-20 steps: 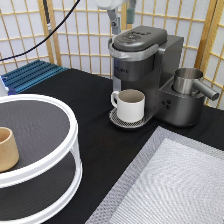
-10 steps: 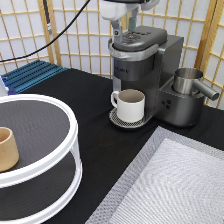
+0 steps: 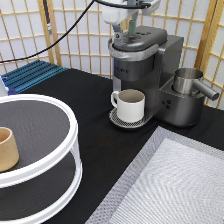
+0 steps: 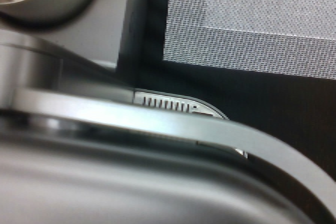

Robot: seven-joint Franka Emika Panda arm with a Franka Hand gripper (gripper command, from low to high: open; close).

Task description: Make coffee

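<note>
The grey coffee machine (image 3: 145, 65) stands at the exterior view's top centre with its lid down. A white handled mug (image 3: 130, 105) sits on its drip tray under the spout. My gripper (image 3: 125, 33) is right above the lid's front, its two fingers apart and at or touching the lid, holding nothing that I can see. The coffee pod is hidden or out of view. The wrist view shows the machine's curved lid (image 4: 112, 165) from very close, with the drip tray's edge (image 4: 176, 105) below.
A tan handleless cup (image 3: 6, 148) stands on a white two-tier round shelf (image 3: 50, 165) at the exterior view's left. A metal pitcher (image 3: 187, 80) sits on the machine's right side. A grey mesh mat (image 3: 175, 185) lies at bottom right. A blue rack (image 3: 32, 75) is at the back left.
My gripper has come down and toward the exterior view's right, from above the machine to its lid. The mug and the cup have not moved.
</note>
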